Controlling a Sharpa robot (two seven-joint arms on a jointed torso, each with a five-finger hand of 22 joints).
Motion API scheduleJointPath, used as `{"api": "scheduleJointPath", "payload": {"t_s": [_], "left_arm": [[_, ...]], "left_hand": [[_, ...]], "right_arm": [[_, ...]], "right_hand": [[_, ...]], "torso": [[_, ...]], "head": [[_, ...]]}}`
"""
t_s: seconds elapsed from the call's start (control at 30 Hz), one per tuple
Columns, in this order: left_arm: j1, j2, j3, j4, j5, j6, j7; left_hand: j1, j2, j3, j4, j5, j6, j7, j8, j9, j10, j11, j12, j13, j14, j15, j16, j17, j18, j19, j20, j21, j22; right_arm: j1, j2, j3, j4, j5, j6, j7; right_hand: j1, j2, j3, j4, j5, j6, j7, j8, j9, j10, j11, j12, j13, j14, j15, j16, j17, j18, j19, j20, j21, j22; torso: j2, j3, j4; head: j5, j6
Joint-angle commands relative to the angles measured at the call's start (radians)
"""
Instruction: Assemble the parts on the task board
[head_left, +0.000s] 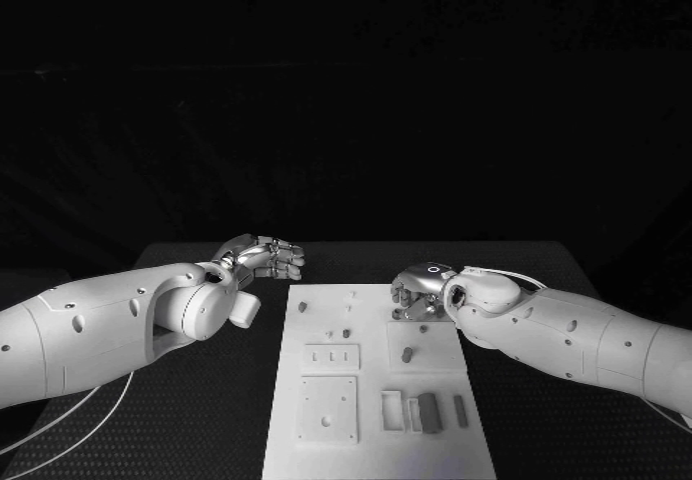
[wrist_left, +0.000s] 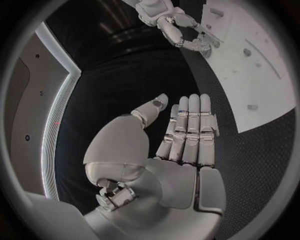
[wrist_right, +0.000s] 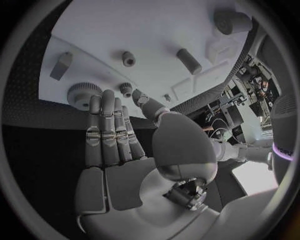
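The white task board (head_left: 378, 400) lies lengthwise in the middle of the black table. Small pegs (head_left: 407, 354) stand on it, and grey bars (head_left: 428, 411) sit in slots near its front. My left hand (head_left: 268, 257) hovers over the table just off the board's far left corner, fingers straight and together, holding nothing (wrist_left: 187, 135). My right hand (head_left: 418, 293) is at the board's far right edge, fingers extended, empty (wrist_right: 112, 135). Its fingertips are close to a round toothed part (wrist_right: 81, 95) and a smaller one (wrist_right: 127, 89).
Further pegs (wrist_right: 187, 60) and a thick cylinder (wrist_right: 231, 21) stand on the board (wrist_right: 156, 30) beyond my right hand. Two square plates (head_left: 330, 358) with holes lie on the board's left half. Black table (head_left: 188, 420) lies on both sides.
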Motion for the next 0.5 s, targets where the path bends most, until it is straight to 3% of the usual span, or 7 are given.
{"api": "scheduleJointPath", "payload": {"t_s": [0.03,0.27,0.33,0.5], "left_arm": [[0.001,0.001,0.001,0.005,-0.002,0.018,0.008],[0.001,0.0,0.001,0.003,-0.002,0.021,0.007],[0.001,0.001,0.001,0.001,-0.002,0.023,0.007],[0.001,0.001,0.001,0.002,-0.002,0.025,0.006]], "left_hand": [[-0.011,0.001,-0.004,0.005,0.001,0.001,0.004,-0.007,-0.002,0.002,0.008,-0.005,-0.001,0.005,0.005,-0.004,0.002,-0.013,0.001,-0.004,-0.006,0.002],[-0.012,0.0,-0.005,0.006,0.001,0.0,0.004,-0.008,-0.002,0.001,0.008,-0.006,-0.001,0.005,0.006,-0.006,0.003,-0.013,0.0,-0.004,-0.007,0.002],[-0.013,0.0,-0.005,0.006,0.001,0.0,0.005,-0.008,-0.002,0.001,0.008,-0.007,-0.001,0.005,0.006,-0.006,0.003,-0.013,0.0,-0.004,-0.007,0.002],[-0.013,0.0,-0.005,0.006,0.001,0.0,0.005,-0.008,-0.002,0.001,0.008,-0.007,-0.001,0.005,0.006,-0.007,0.004,-0.014,0.0,-0.005,-0.007,0.002]], "right_arm": [[-0.003,0.005,0.0,0.001,-0.039,0.012,-0.014],[-0.01,0.002,0.0,0.0,-0.062,0.029,-0.022],[-0.01,0.003,0.0,-0.004,-0.066,0.033,-0.023],[-0.01,0.007,0.0,-0.01,-0.078,0.044,-0.023]], "right_hand": [[-0.009,-0.002,-0.007,0.001,0.004,0.005,0.0,-0.006,-0.002,0.005,0.0,-0.004,0.001,0.005,-0.001,0.006,0.002,0.013,0.009,0.001,0.004,0.009],[-0.019,-0.003,-0.006,0.002,0.004,0.016,-0.004,-0.007,-0.003,0.02,-0.005,-0.005,0.005,0.012,-0.005,0.01,0.014,0.013,0.018,-0.003,0.007,0.014],[-0.023,-0.002,-0.005,0.002,0.004,0.022,-0.006,-0.007,-0.003,0.031,-0.008,-0.003,0.009,0.013,-0.007,0.011,0.02,0.013,0.02,-0.004,0.008,0.016],[-0.027,0.0,-0.003,0.002,0.004,0.034,-0.011,-0.006,-0.003,0.048,-0.015,0.0,0.019,0.018,-0.012,0.015,0.032,0.013,0.026,-0.007,0.011,0.02]], "torso": [[0.01,-0.0027,0.0057],[0.016,-0.0055,0.0072],[0.016,-0.005,0.0054],[0.016,-0.0048,0.0076]], "head": [[-0.003,0.0],[-0.003,-0.001],[-0.003,-0.002],[-0.004,-0.002]]}}
